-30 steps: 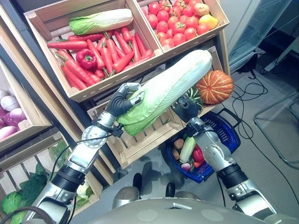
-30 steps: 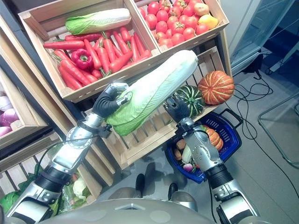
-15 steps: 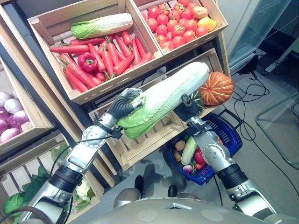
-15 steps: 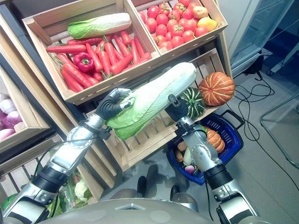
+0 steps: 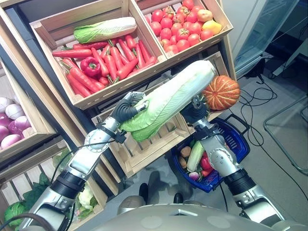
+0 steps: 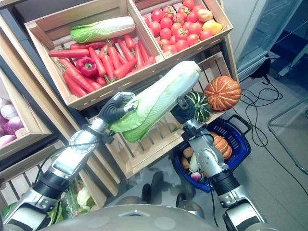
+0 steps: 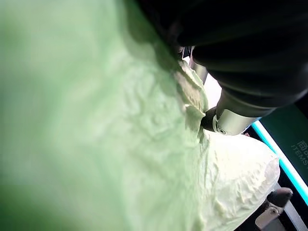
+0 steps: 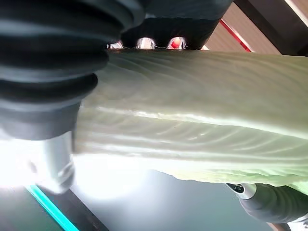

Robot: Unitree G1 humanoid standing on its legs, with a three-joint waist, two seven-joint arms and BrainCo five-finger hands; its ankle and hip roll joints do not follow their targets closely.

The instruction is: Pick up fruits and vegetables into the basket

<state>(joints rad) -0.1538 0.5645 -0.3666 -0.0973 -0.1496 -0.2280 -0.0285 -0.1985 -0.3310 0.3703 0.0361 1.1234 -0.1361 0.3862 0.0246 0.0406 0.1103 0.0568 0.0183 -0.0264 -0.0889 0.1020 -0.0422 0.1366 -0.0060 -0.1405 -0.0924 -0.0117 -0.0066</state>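
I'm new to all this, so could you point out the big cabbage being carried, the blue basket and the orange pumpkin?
Napa cabbage [image 5: 173, 98], left eye view, middle of its pale ribbed body.
Blue basket [image 5: 237, 139], left eye view, its far rim.
Orange pumpkin [image 5: 221, 92], left eye view, centre of its ribbed skin.

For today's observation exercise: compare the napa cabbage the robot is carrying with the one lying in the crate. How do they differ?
The carried cabbage is up in the air, slanted, gripped by the left hand and the right hand; the crate cabbage lies flat on the carrots, untouched. The carried one looks larger here. Both have a pale stem end and green leaves.
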